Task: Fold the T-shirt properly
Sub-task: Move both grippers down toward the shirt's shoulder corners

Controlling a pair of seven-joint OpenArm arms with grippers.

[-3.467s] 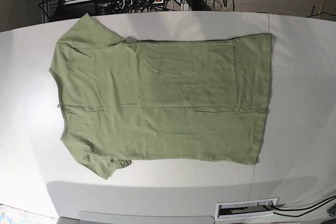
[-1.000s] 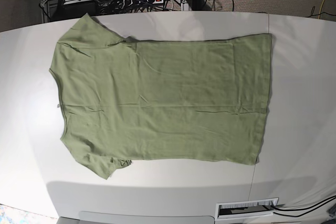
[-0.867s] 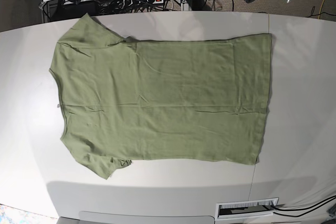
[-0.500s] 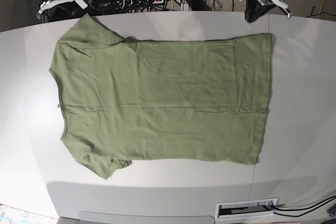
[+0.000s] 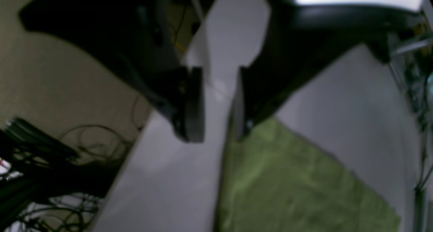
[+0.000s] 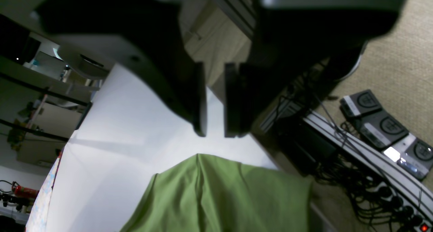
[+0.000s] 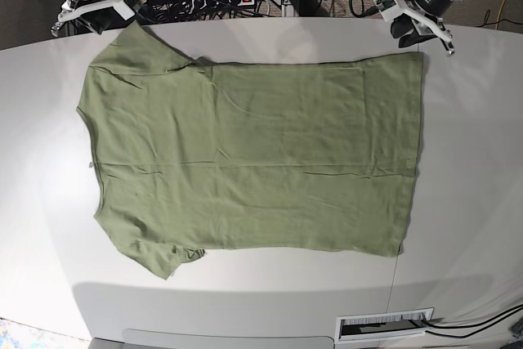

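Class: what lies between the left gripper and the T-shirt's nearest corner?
Only bare table separates the left gripper from the T-shirt, per the left wrist view.

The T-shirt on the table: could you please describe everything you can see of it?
The T-shirt is plain olive green with no print, of soft, lightly wrinkled fabric. It lies spread flat and unfolded on the white table, neckline at the base view's left, hem at its right, short sleeves pointing to the far and near edges. Only the table touches it; neither claw holds it.
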